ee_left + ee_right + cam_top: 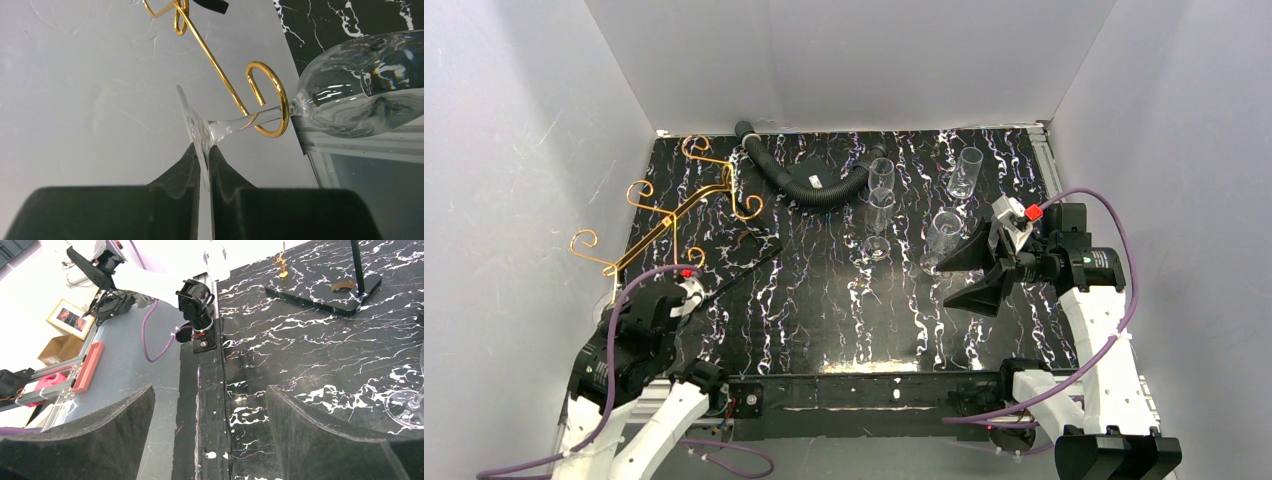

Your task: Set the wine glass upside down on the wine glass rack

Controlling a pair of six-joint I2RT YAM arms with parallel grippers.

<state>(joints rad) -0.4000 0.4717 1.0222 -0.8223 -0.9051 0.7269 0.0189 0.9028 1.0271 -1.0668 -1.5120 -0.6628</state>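
The left gripper was clamped on the foot of the wine glass, whose stem lay within an end scroll of the wine glass rack. Hanging was judged in hand. Next: seat the foot on the scroll, then release. The right gripper, well right of the rack, stood open and empty.

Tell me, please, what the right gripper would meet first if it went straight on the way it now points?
Probably the bare table near its front edge: the open right gripper points low across it, nothing between its jaws. Beyond lies the left arm's base; depth is unclear.
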